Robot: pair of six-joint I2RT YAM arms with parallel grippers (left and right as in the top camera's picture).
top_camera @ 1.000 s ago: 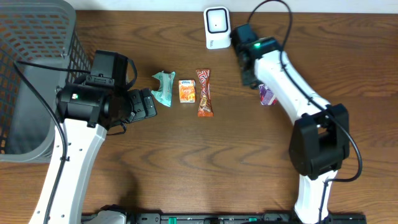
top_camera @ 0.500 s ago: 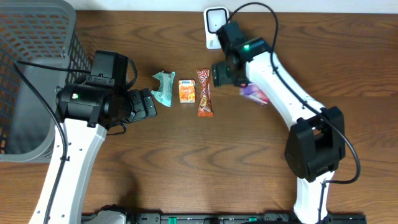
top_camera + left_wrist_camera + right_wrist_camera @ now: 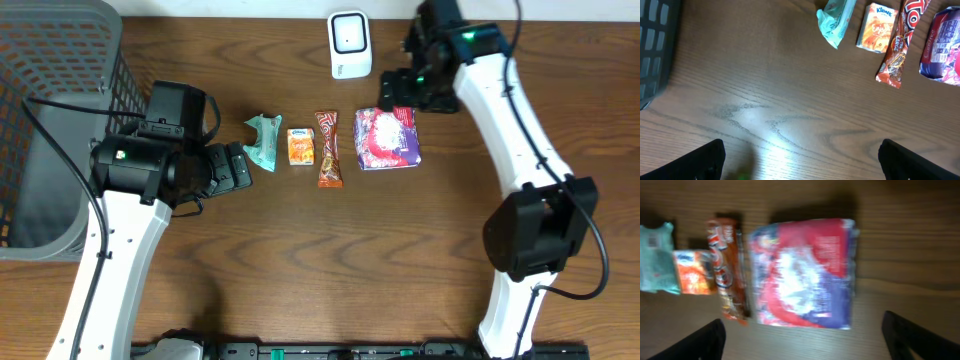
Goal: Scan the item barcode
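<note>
R gripper (image 3: 802, 339), jaws apart, hangs over red-purple packet (image 3: 387, 138) on bench (image 3: 300, 250); L gripper (image 3: 800, 156) jaws also apart, empty.

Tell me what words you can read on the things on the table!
"Kleenex": on the small orange pack.
On the brown-red bar: big letters, cut off, not readable for sure.
On the purple-red bag: print too small and blurred.
On the teal packet: nothing readable.
</note>
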